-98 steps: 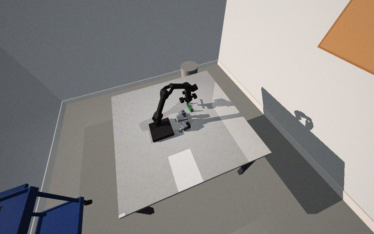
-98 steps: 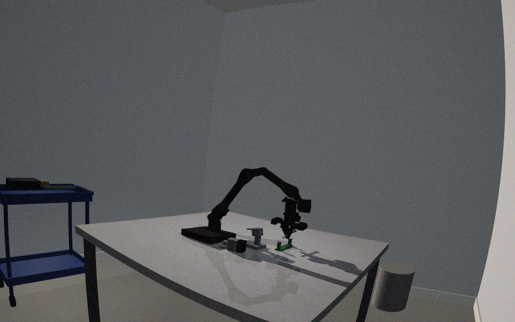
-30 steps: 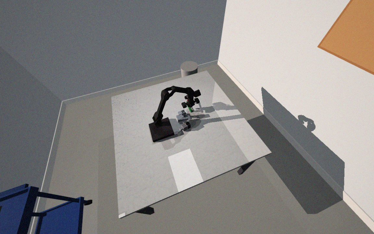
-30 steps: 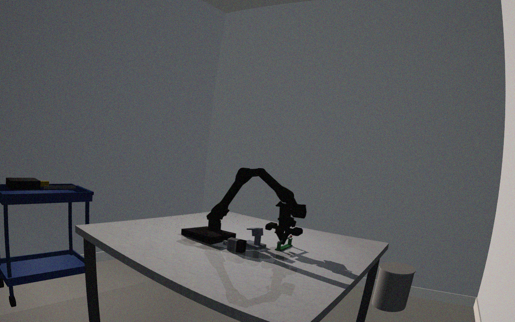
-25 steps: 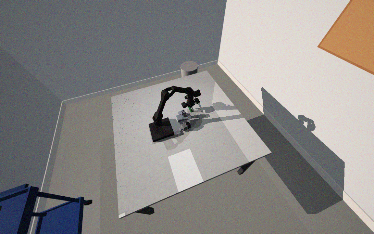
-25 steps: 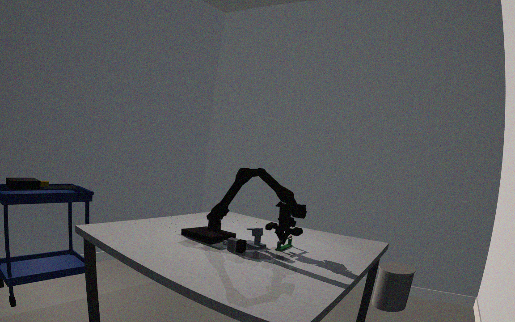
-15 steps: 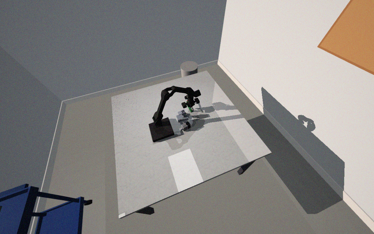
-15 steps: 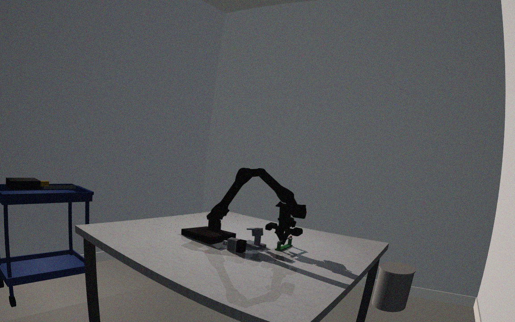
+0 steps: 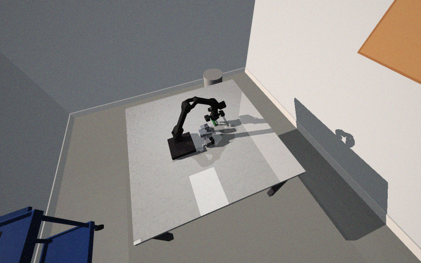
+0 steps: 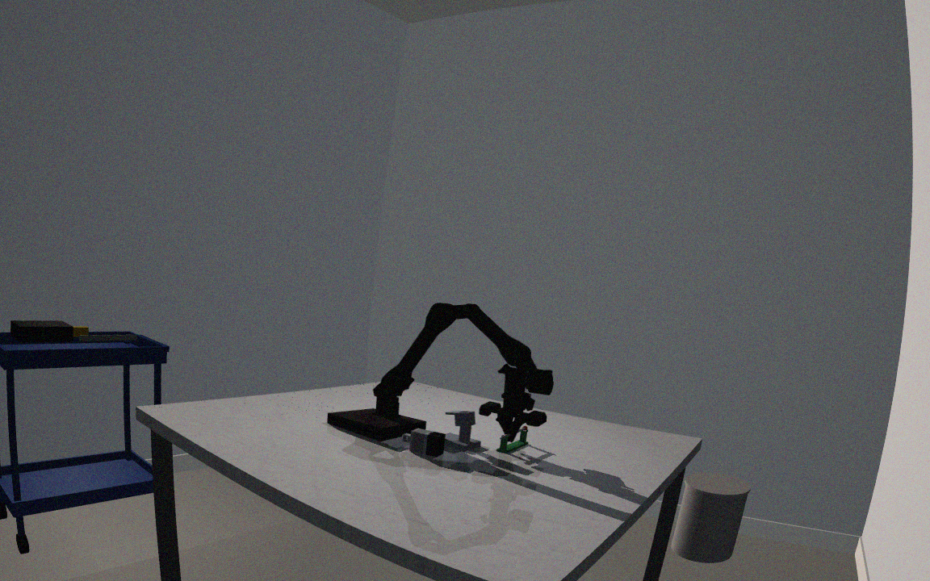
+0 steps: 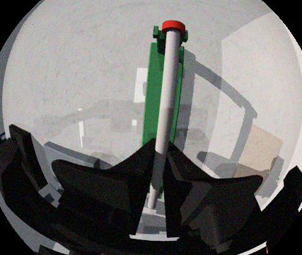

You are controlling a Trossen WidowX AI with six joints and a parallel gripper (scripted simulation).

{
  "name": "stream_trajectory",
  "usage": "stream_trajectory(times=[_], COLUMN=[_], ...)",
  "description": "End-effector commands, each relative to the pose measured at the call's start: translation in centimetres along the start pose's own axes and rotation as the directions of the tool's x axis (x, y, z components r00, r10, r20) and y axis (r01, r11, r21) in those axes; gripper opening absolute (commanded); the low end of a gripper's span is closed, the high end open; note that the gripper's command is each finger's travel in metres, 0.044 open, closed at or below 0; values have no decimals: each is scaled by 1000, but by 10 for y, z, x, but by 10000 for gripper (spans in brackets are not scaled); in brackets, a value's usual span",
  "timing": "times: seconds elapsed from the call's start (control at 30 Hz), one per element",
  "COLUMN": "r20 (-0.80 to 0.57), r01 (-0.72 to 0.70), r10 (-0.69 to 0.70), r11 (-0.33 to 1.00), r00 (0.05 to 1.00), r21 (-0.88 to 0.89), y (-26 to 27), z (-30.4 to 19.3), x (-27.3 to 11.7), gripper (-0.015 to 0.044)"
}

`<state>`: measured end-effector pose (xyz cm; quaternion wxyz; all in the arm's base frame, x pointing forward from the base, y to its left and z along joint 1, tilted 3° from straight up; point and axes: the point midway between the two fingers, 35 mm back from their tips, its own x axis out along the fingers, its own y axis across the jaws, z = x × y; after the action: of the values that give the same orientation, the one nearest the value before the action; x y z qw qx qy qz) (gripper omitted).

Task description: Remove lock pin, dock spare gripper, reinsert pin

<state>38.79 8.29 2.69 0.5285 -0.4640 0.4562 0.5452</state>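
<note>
My gripper [image 9: 214, 120] [image 10: 511, 436] [image 11: 159, 144] points down over the green cradle and is shut on the lock pin. The lock pin [image 11: 170, 78] is a pale rod with a red head [image 11: 173, 27]. It lies lengthwise above the green cradle [image 9: 215, 124] [image 10: 513, 447] [image 11: 153, 88], its head end at the cradle's forked post. I cannot tell whether the pin rests in the cradle. The grey mount [image 9: 205, 131] [image 10: 465, 426] stands upright between the arm's base and the cradle; its socket's inside is too small to make out. The grey and black spare gripper [image 9: 209, 141] [image 10: 427, 442] lies beside the mount.
The arm's dark base plate [image 9: 181, 147] [image 10: 375, 423] sits on the pale table [image 9: 159, 189] [image 10: 273, 462], close to the mount and spare gripper. A blue cart [image 9: 6, 235] [image 10: 78, 354] and a grey cylinder [image 9: 212, 78] [image 10: 711, 520] stand off the table.
</note>
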Motion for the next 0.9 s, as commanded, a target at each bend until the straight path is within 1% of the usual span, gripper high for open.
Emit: stream_trajectory(times=[0.0,0.73,0.87], r20=[-1,0,0], r01=[-7,-1,-1], r10=[7,1,1], r11=[1000,1000,1000], r00=[1000,1000,1000], r21=[1,0,0], y=[1,0,0], z=[-1,0,0], x=[4,1,1], gripper=[0,0,105])
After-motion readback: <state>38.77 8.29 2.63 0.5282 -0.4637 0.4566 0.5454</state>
